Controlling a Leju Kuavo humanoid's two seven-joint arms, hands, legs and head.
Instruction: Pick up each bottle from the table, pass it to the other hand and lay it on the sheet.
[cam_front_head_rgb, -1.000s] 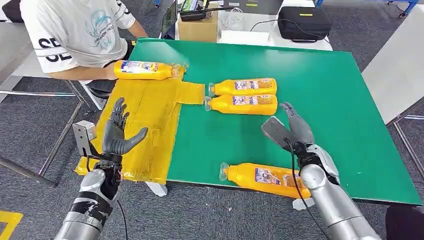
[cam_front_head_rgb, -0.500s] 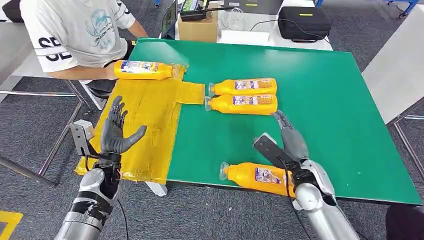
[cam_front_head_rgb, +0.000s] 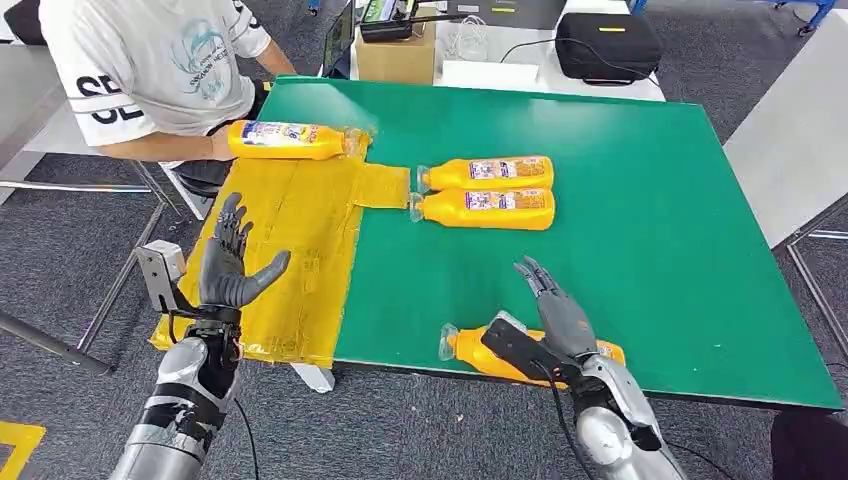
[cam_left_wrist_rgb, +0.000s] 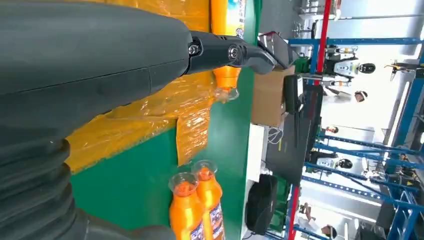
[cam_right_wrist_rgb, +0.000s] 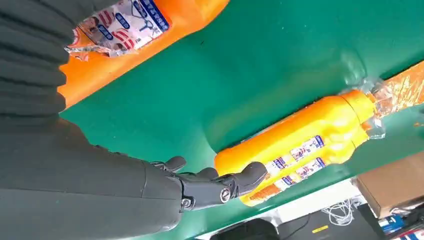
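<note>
An orange bottle (cam_front_head_rgb: 472, 349) lies on the green table (cam_front_head_rgb: 620, 180) by its near edge, cap to the left. My right hand (cam_front_head_rgb: 548, 325) is over its body, fingers spread and holding nothing; the right wrist view has this bottle (cam_right_wrist_rgb: 145, 30) beside the wrist cover. Two more orange bottles (cam_front_head_rgb: 487, 173) (cam_front_head_rgb: 485, 208) lie side by side mid-table, caps at the yellow sheet (cam_front_head_rgb: 290, 230). Another bottle (cam_front_head_rgb: 290, 140) lies on the sheet's far end. My left hand (cam_front_head_rgb: 230, 265) stands upright and open above the sheet's near part, as the left wrist view (cam_left_wrist_rgb: 100, 60) shows.
A person in a white shirt (cam_front_head_rgb: 150, 70) sits at the table's far left, one arm by the bottle on the sheet. A cardboard box (cam_front_head_rgb: 395, 55) and a black bag (cam_front_head_rgb: 605, 45) stand behind the table. A grey-white table (cam_front_head_rgb: 800, 140) stands to the right.
My right hand has drawn back toward the table's near edge and come down over the near bottle. The left hand has barely shifted. The bottles lie as before.
</note>
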